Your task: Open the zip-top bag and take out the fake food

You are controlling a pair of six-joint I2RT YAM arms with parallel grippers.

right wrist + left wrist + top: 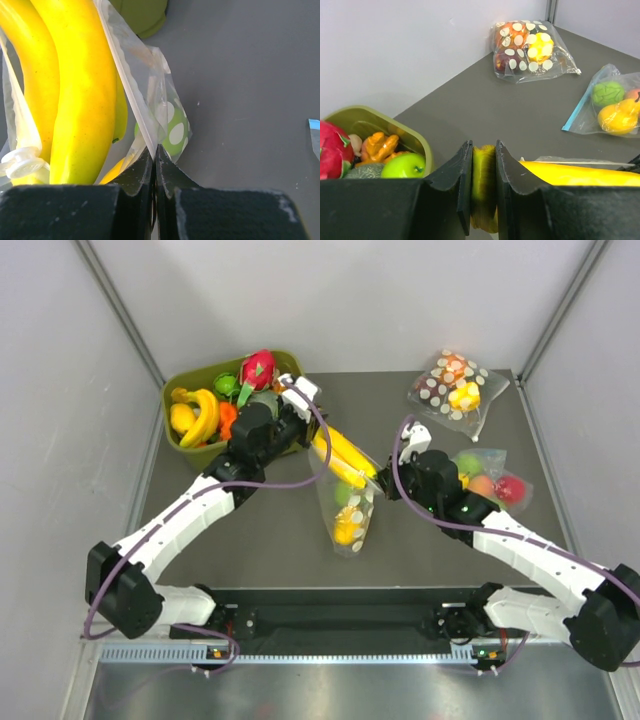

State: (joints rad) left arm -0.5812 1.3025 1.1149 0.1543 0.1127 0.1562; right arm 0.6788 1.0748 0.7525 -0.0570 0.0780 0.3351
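Banana bunch [342, 455] half out of zip-top bag [346, 512].
Left gripper [483, 150] clamps its stem end, likely to pull; right gripper [155, 150] pinches the bag's mouth edge as anchor, green apple [173, 134] inside just beyond its tips.

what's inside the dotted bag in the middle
A banana bunch sticking out of the bag, then a green apple and a yellow fruit below. Anything under them is hidden.
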